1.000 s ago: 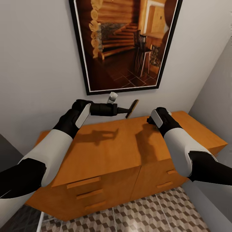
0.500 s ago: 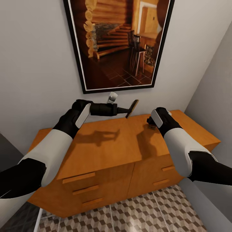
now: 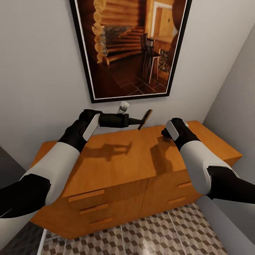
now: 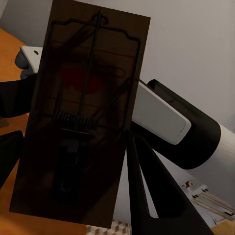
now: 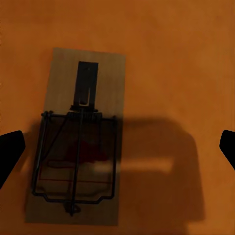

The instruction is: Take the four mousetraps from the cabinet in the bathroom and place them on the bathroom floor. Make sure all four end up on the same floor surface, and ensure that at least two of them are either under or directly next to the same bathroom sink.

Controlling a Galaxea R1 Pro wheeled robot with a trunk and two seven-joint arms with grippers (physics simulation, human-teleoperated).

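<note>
The left gripper (image 3: pixel 140 121), at centre frame in the head view, was clamped on one mousetrap (image 3: pixel 145 119), held clear above the cabinet (image 3: pixel 117 163), presumably for carrying to the floor. The right gripper (image 3: pixel 165 135) hung over a second mousetrap (image 5: pixel 78 137) lying flat on the cabinet top, fingers spread wide and touching nothing, apparently lining up a grasp.
</note>
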